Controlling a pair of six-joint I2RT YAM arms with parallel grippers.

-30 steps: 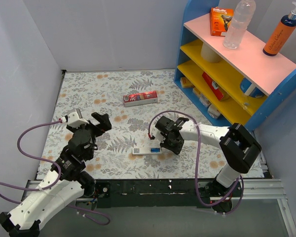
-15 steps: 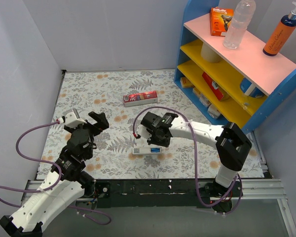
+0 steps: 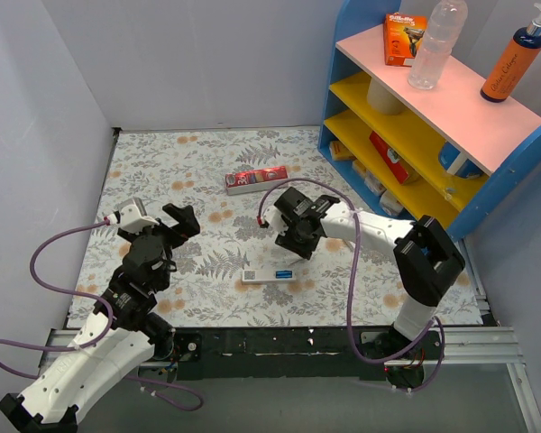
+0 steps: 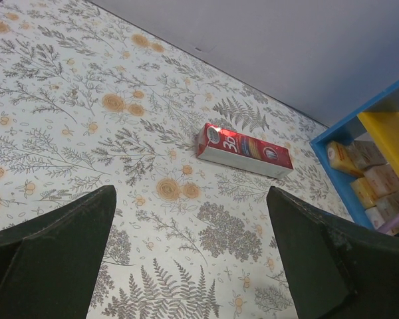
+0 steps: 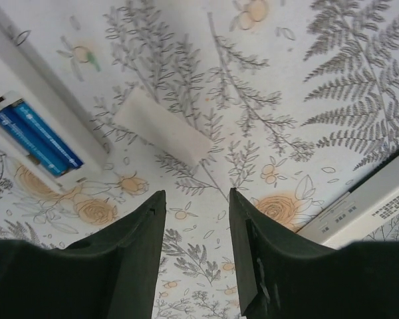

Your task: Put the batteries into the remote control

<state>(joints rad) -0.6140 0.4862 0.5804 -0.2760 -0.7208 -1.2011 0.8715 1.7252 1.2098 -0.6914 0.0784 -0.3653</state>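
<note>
The white remote control lies face down near the table's front, its compartment open with two blue batteries side by side in it. In the right wrist view the remote is at the upper left with the batteries seated. A small white oblong cover piece lies on the cloth beside it. My right gripper is open and empty, hovering just behind the remote. My left gripper is open and empty, well left of the remote.
The red carton lies on the floral cloth behind the remote; a white printed box edge shows at the right wrist view's lower right. The blue shelf unit with bottles and boxes stands at the right.
My right gripper has swung left over the remote and then pulled back away from it toward the carton. The remote has stayed put. The left arm has barely moved.
</note>
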